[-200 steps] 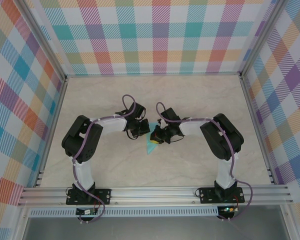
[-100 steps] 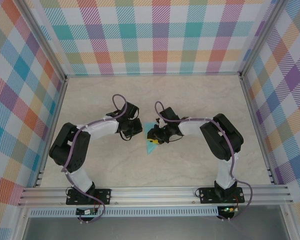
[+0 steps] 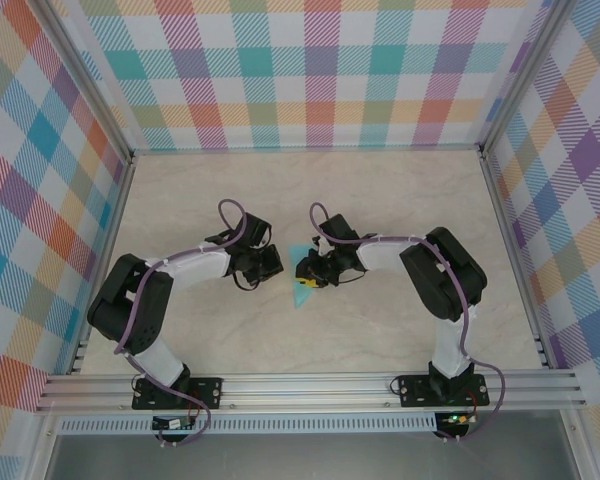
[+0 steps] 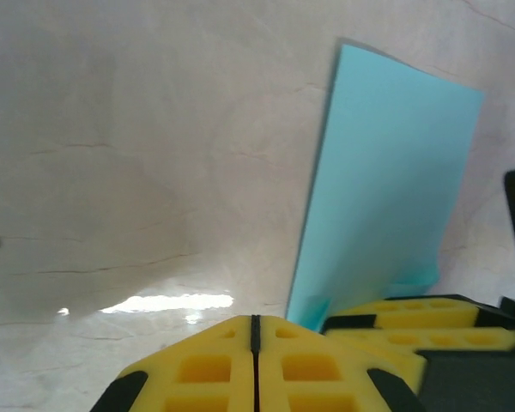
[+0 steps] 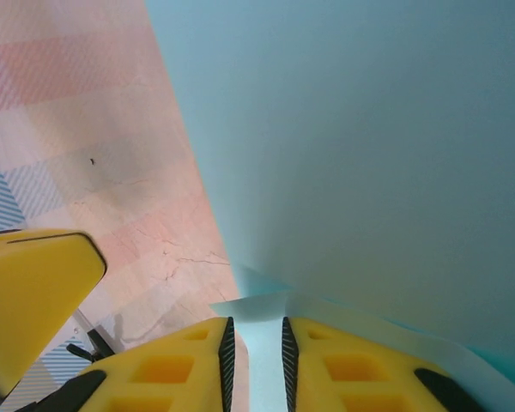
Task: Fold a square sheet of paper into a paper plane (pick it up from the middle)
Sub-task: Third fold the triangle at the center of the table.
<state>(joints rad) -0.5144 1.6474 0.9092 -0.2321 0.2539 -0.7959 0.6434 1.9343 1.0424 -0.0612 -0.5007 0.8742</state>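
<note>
Overhead view of a pale, marble-patterned table (image 3: 400,200) enclosed by pastel plaid walls (image 3: 310,70). Two black robot arms (image 3: 140,300) bend inward from the near edge so that their heads meet near the middle of the table. The left gripper (image 3: 268,263) and the right gripper (image 3: 308,270) face each other, close but apart. A piece of turquoise paper (image 3: 302,290) sits at the right gripper. A pointed part of it juts toward the near edge below the yellow fingers, and a smaller sliver shows on the far side.

From the left wrist camera, the left gripper's two yellow fingers (image 4: 206,369) are pressed flat together with nothing between them. Just beyond them, to the right, the turquoise paper (image 4: 386,189) rises as a tall, narrow, straight-edged panel tilted over the table. Its bottom edge is tucked in at the right gripper's yellow fingers (image 4: 412,316).

From the right wrist camera, the right gripper (image 5: 255,343) has its fingers slightly parted, with a pale strip of the paper in the gap between them. The rest of the paper (image 5: 369,129) spreads up and away across the upper right of the view. One yellow finger of the left gripper (image 5: 34,292) sits at the lower left, apart from the paper.

Whether the paper's lower point touches the table cannot be told
</note>
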